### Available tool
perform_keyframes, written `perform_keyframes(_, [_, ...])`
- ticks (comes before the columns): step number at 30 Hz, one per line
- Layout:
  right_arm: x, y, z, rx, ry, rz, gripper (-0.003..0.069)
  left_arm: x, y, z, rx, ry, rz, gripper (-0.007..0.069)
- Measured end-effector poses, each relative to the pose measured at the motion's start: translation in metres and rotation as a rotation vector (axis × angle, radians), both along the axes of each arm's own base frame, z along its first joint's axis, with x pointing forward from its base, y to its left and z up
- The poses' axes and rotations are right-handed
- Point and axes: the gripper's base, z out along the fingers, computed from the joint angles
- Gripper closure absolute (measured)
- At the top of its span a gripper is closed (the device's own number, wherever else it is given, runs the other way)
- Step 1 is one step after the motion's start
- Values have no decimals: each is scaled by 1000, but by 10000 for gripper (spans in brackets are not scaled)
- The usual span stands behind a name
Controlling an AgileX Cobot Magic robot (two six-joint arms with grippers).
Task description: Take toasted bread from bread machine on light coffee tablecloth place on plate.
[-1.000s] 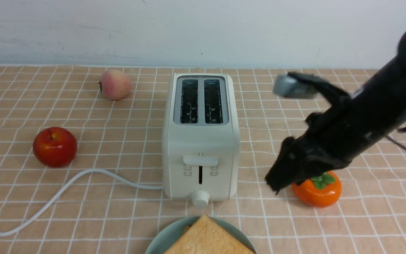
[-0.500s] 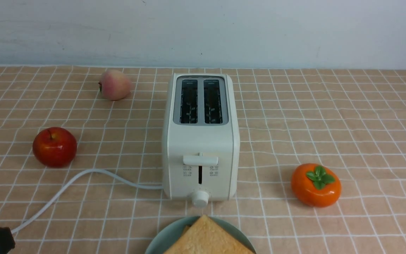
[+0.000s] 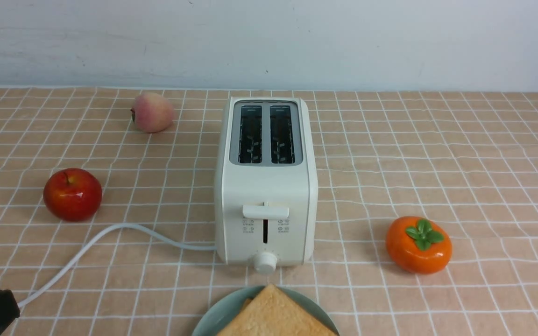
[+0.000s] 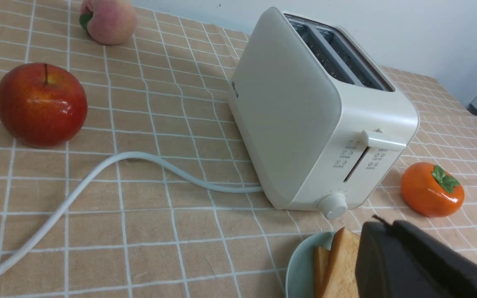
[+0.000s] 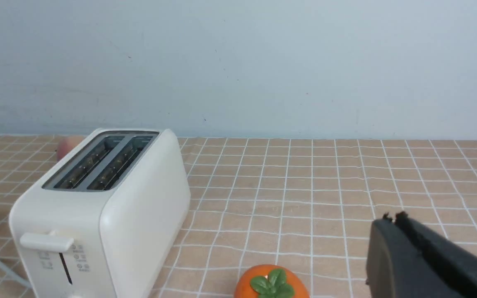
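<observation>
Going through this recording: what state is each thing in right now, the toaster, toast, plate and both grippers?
Toaster: upright, both slots empty, lever at the top of its slot.
Toast: two slices, out of the toaster, resting on the plate.
Plate: in front of the toaster, holding both slices.
Left gripper: jaws shut, holding nothing.
Right gripper: jaws shut, holding nothing.

Smooth bread machine (image 3: 265, 186) — glossy plate (image 3: 210, 322), cloth tablecloth (image 3: 437, 154).

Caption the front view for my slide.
Cream-white two-slot toaster, slots empty, on tan grid-lined tablecloth; golden square toast slices lie on the pale mint-green round plate in front of it.
</observation>
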Motion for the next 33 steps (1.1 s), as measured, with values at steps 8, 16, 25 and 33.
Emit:
perform_keyframes(8, [1,-1,-4,32,-26,-13,667,0,0,0,3,-1,1,638])
perform_keyframes(16, [0,1,-8,25,18,8,664,0,0,0,3,-1,1,636])
perform_keyframes(25, [0,1,-9,24,22,11,658,0,1,0,14,-4,3,627])
perform_keyframes(33, [0,1,-9,23,25,12,653,1,4,-3,91,-11,20,622])
